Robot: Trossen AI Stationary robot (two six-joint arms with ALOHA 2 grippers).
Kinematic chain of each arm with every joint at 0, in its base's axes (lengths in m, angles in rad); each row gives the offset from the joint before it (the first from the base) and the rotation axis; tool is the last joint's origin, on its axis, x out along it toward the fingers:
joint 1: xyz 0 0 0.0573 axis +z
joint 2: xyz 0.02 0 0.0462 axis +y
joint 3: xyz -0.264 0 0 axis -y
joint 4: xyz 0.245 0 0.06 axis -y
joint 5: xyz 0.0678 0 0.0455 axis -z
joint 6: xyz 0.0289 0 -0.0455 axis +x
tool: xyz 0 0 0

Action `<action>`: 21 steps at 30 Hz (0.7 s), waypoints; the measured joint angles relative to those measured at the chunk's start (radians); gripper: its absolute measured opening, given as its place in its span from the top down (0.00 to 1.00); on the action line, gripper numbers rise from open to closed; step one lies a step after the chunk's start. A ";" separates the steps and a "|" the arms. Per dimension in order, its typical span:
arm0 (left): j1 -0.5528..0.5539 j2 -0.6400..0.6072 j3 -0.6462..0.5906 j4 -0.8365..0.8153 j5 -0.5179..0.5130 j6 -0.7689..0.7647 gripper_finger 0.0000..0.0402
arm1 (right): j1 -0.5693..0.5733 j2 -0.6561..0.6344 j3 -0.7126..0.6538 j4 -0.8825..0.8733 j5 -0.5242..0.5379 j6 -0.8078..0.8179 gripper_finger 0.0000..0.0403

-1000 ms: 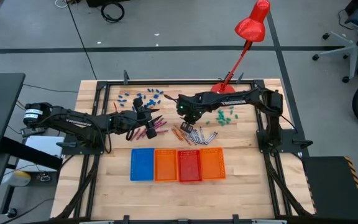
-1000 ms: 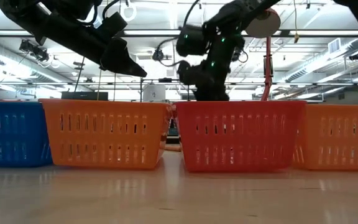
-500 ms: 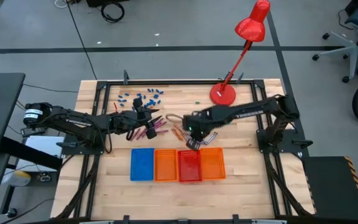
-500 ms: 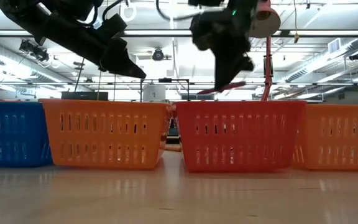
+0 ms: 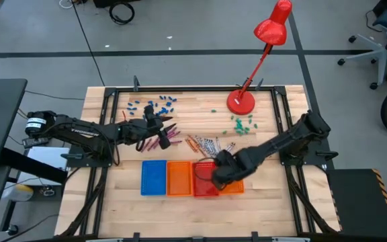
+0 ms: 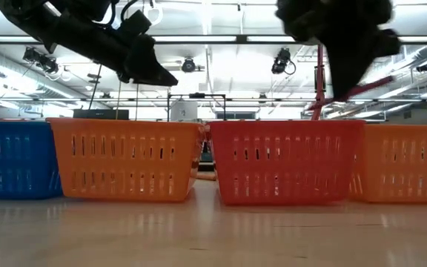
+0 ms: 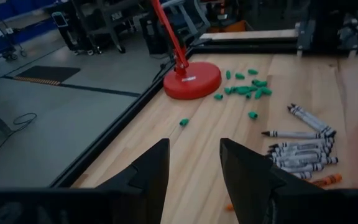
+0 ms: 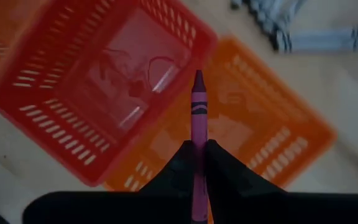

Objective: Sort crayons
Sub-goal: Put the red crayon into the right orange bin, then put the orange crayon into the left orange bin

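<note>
Right gripper (image 6: 347,55): a dark blur in the low view, cut off by the top edge.
Pink crayon (image 8: 198,146): its lower part shows between the fingers.
Red basket (image 5: 204,180): partly covered by the right arm from above.
Grey crayons (image 8: 316,34): blurry, cut off.

Grey floor (image 5: 180,27) — ceiling strip lights (image 6: 221,38) overhead

Right arm stretches diagonally toward the near table edge, right gripper (image 8: 197,163) pinched on a crayon (image 8: 198,121), while left arm reaches in low from the side, left gripper (image 7: 193,167) parted.
</note>
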 joint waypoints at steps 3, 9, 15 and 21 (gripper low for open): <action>0.000 0.000 0.000 0.019 0.046 0.007 0.61 | 0.033 0.000 -0.036 0.007 0.021 0.089 0.92; 0.000 0.000 0.000 0.097 0.122 0.076 0.61 | 0.046 0.001 -0.106 0.059 0.033 0.149 0.92; 0.000 0.000 0.001 0.112 0.126 0.111 0.61 | 0.026 0.001 -0.144 0.097 0.018 0.148 0.85; 0.000 0.000 0.001 0.089 0.127 0.111 0.61 | 0.008 -0.005 -0.144 0.108 -0.041 0.113 0.76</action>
